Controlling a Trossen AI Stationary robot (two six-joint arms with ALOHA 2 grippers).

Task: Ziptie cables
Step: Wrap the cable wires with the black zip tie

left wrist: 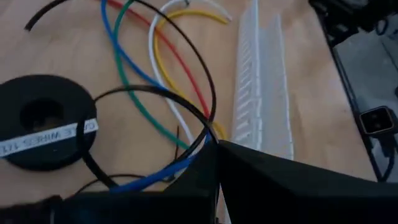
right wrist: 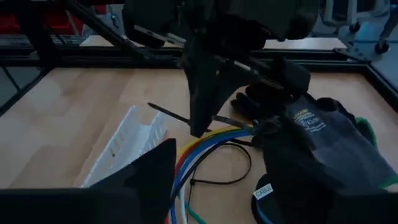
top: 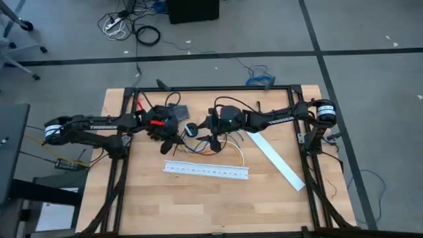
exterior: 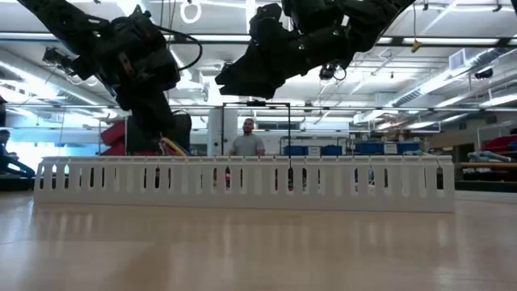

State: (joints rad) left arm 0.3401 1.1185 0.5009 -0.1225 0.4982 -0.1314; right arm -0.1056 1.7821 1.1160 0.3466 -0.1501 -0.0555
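My left gripper (right wrist: pixel 202 127) pinched the cables (left wrist: pixel 168 93) at their bunched end, mid-table just beyond the white channel (top: pixel 206 170), keeping them gathered for strapping. The ziptie (right wrist: pixel 217 182) looped beside them. My right gripper's (top: pixel 213 140) finger state: cannot tell.

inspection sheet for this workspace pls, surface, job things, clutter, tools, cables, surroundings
surface: light wooden table in a black frame.
job's things: cables, loose coloured wires fanned out and gathered at the left tool; ziptie, a thin black strap, looped on the wood beside them.
clutter: white slotted channel lying flat; flat white strip lying at an angle; black tape spool; dark glove.
tools: left tool shut on the cables; right tool over the wires, finger state unclear.
cables: cords and a blue wire lie on the floor beyond the table.
surroundings: a person stands far behind the table in the low view.
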